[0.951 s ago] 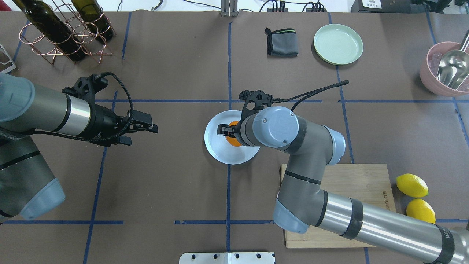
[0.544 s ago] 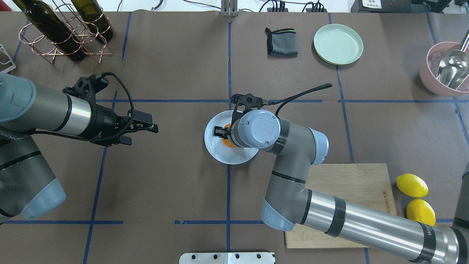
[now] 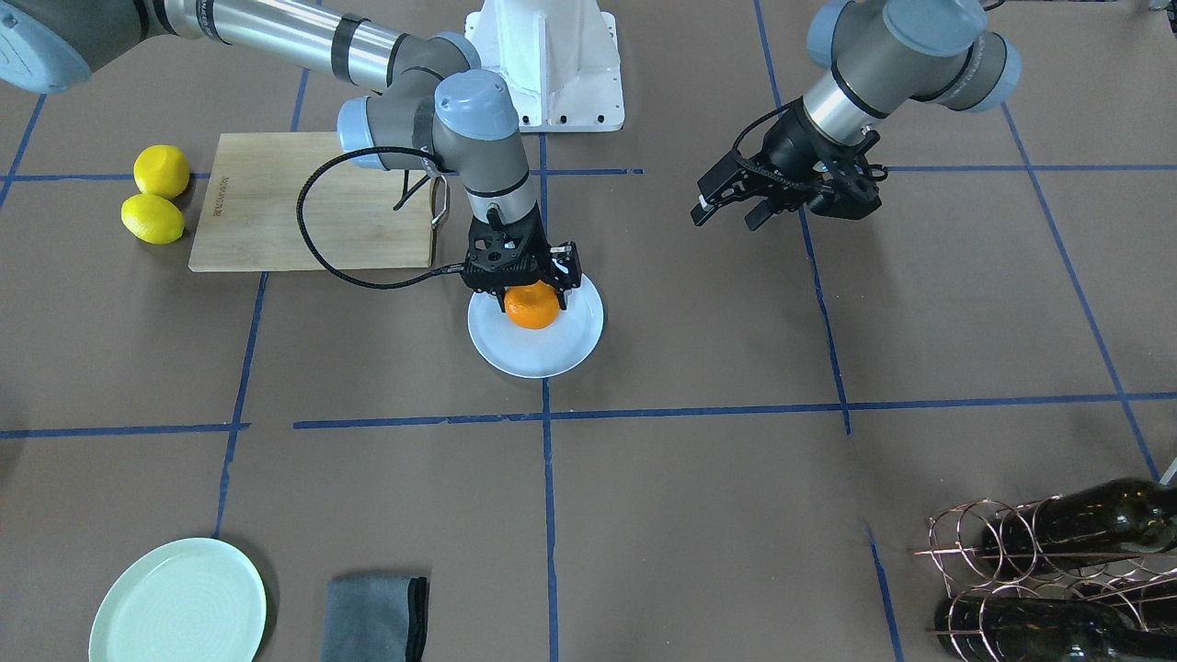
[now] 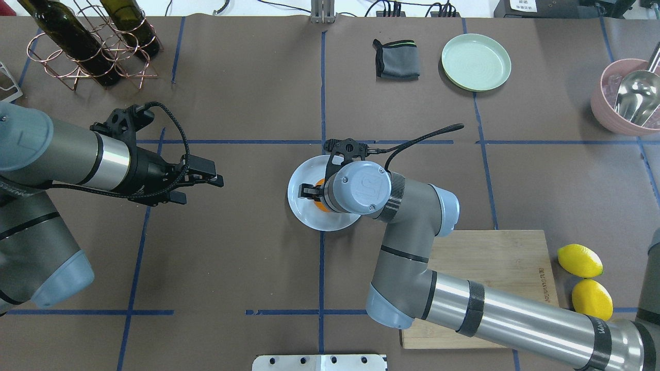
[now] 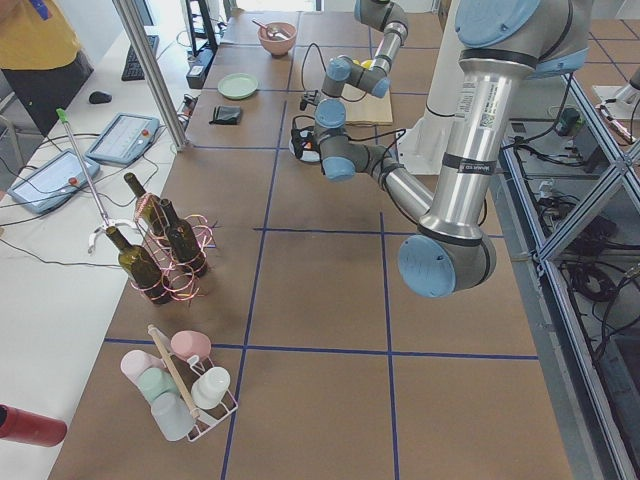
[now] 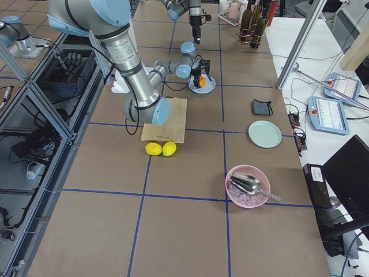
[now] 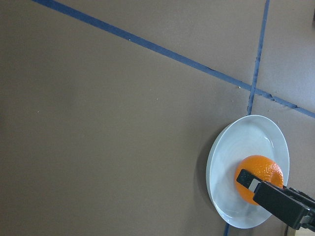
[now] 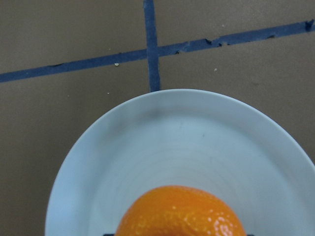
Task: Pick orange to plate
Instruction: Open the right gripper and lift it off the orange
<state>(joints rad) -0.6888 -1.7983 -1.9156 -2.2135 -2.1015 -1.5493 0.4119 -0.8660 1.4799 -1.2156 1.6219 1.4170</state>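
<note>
Now right gripper [image 3: 524, 287] releases the orange [image 3: 532, 308] within the plate [image 3: 538, 363] rim.

The left arm [image 4: 62, 154] and the right arm [image 4: 515, 319] are built from grey joint housings closed by pale blue round caps and joined by polished silver tubes ringed with black bands. The right wrist cap [image 4: 363, 188] is stamped with a UR logo and fastened by small screws at its rim. A black braided cable [image 4: 412, 139] is looped from each wrist. The white base [image 3: 547, 55] is edged with bolts.
</note>
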